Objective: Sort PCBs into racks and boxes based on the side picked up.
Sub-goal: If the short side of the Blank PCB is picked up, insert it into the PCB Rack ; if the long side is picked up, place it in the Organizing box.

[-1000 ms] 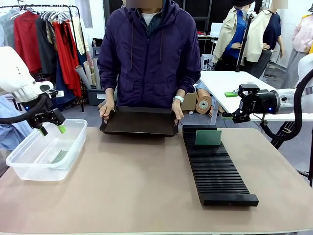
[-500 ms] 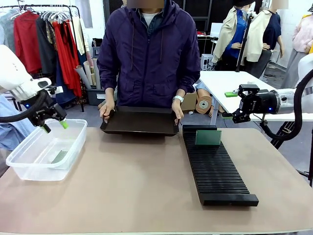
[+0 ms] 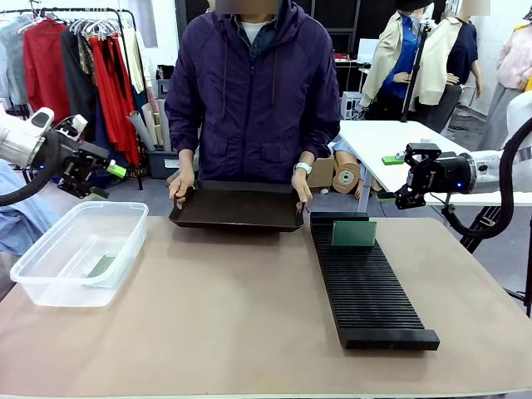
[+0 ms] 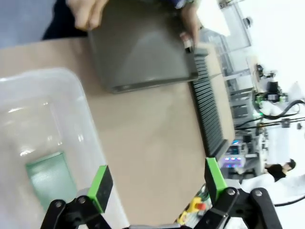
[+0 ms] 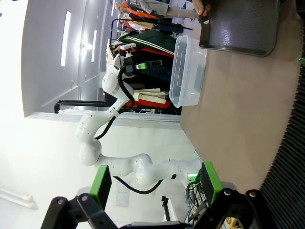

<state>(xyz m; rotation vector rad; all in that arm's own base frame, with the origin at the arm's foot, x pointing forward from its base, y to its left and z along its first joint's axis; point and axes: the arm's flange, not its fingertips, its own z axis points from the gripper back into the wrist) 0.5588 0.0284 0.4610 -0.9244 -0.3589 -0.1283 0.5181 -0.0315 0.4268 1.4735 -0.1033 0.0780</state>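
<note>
Sorting stage between picks. Left gripper (image 3: 100, 176), fingers spread wide and empty, hangs above the far left rim of the clear box (image 3: 50, 287), where one PCB (image 3: 101, 266) lies flat. Right of the box, a person's hands (image 3: 180, 188) hold a black tray (image 3: 237, 208). Beyond it, the rack (image 3: 370, 295) carries one upright PCB (image 3: 354, 233); the right gripper (image 5: 155, 183) hovers empty, jaws apart. Next pick likely calls for reaching toward the tray.

We see a shallow black tray (image 3: 238, 208) at the tan table's (image 3: 249, 324) far edge, and a clothes rail (image 3: 75, 62) hung with red garments behind.
</note>
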